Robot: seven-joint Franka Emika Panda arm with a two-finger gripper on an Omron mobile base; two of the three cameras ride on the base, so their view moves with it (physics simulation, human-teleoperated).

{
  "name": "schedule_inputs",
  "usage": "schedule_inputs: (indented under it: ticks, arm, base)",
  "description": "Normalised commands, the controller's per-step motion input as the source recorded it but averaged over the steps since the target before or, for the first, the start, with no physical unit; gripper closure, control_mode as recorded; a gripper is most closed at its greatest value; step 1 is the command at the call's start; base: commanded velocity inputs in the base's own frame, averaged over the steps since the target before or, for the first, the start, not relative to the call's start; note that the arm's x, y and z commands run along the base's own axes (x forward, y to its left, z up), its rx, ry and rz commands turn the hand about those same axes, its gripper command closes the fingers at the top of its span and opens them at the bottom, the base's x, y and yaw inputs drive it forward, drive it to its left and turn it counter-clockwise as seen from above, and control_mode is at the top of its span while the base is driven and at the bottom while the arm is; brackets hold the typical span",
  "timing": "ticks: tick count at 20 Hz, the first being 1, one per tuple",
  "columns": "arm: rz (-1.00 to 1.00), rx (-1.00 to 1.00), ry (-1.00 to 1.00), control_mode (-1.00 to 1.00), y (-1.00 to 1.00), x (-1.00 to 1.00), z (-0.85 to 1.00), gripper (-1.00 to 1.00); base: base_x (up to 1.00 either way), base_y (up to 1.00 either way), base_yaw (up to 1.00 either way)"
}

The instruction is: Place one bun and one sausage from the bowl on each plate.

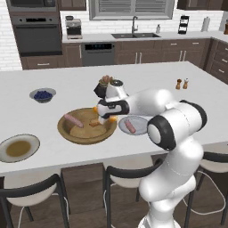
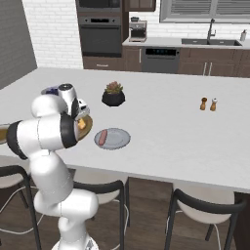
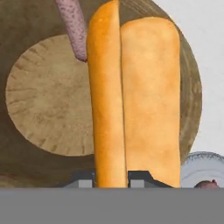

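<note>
- Left base view: gripper [image 1: 104, 119] low over the wooden bowl [image 1: 67, 131] on the white surface [image 1: 147, 84]; orange bun [image 1: 95, 124] shows under the hand, fingers hidden by the wrist here.
- One sausage [image 1: 73, 120] lies in the bowl's left part.
- Grey plate [image 1: 141, 129] just right of the bowl carries a second sausage [image 1: 130, 126].
- Tan plate [image 1: 27, 153] sits left of the bowl near the front edge; grey berry bowl [image 1: 42, 95] behind it.
- Right base view: arm covers most of the bowl; rim [image 2: 88, 128] and a bit of bun [image 2: 81, 124] peek out.
- Grey plate with sausage [image 2: 102, 138] beside it; potted plant [image 2: 113, 95] behind, salt and pepper shakers [image 2: 208, 103] far right.
- Hand view: fingers [image 3: 83, 179] pinch the narrow half of the split bun [image 3: 105, 100] over the bowl's floor [image 3: 48, 96].
- Sausage end [image 3: 73, 26] at top; grey plate edge [image 3: 201, 168] at lower right.
</note>
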Motion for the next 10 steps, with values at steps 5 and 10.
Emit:
schedule_inputs:
  ticks: [5,10]
  arm:
    - [-0.35,0.00,0.15,-1.00,-0.81,0.00,0.34,1.00]
    - [-0.34,0.00,0.15,-1.00,-0.86,0.00,0.29,1.00]
  base:
    - [0.00,0.00,0.00]
    - [0.00,0.00,0.00]
